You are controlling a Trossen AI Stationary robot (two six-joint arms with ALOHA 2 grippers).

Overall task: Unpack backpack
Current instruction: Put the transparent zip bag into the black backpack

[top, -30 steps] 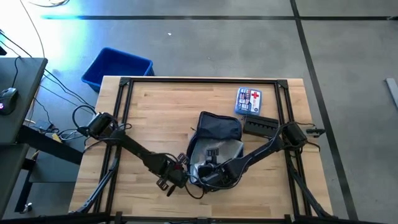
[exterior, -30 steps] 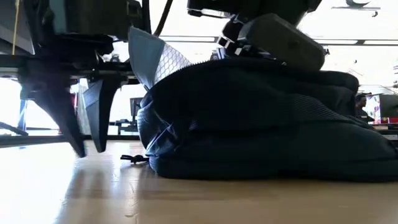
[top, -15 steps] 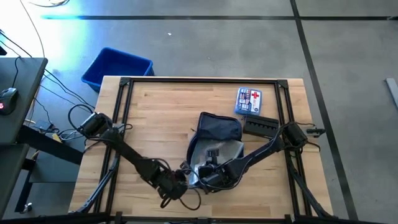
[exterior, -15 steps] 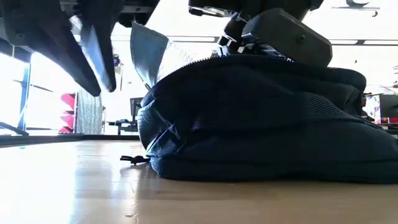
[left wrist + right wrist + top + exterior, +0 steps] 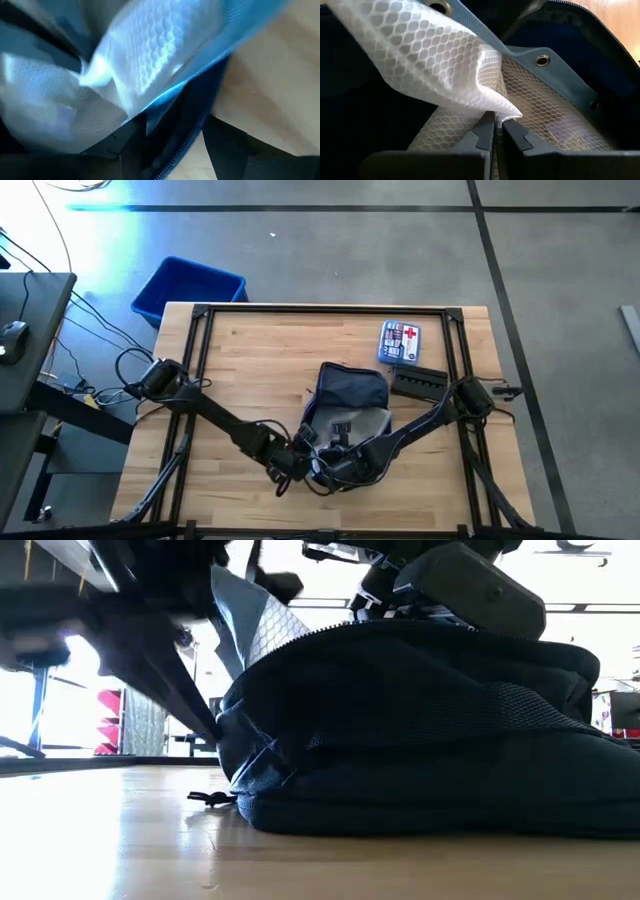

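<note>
While the backpack (image 5: 345, 405) lay unzipped near the bench's (image 5: 260, 370) front edge, a white mesh pouch (image 5: 440, 75) inside it was pinched by the closed right gripper (image 5: 498, 131); the left gripper (image 5: 300, 460) was seen spread open at its left rim.

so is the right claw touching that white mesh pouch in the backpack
Touching. The right wrist view shows the right claw shut, pinching a fold of the white mesh pouch inside the backpack.
</note>
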